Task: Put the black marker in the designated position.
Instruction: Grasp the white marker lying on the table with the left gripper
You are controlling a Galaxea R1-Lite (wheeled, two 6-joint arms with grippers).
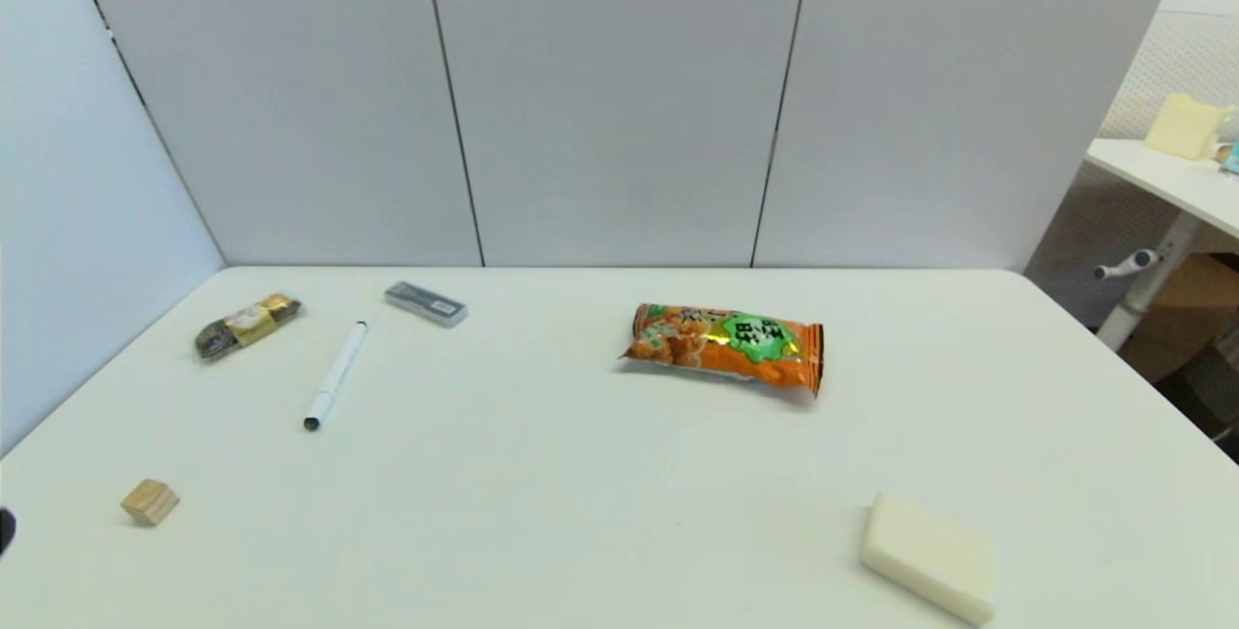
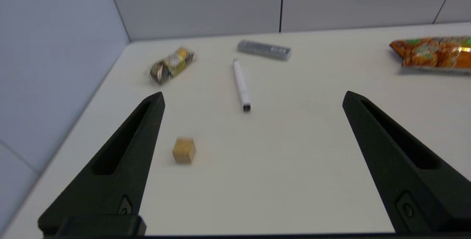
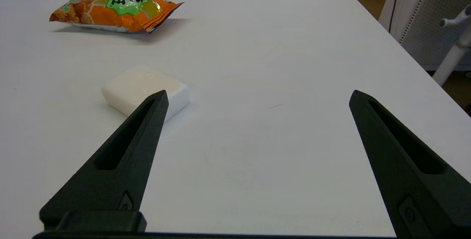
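Left gripper (image 2: 253, 97) and right gripper (image 3: 258, 97) both hover, jaws spread wide.

Head view high, facing table (image 1: 600, 513); wrist views low; all share orange snack bag (image 1: 724, 346).

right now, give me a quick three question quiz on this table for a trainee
1. True or false: the marker lies between the snack bar and the grey case.
2. Which thing lies nearest the right gripper? A chip bag B white block C wooden cube
3. Fill in: the left gripper has its fingers ____.

Key: 1 true. 2 B. 3 open, holding nothing.
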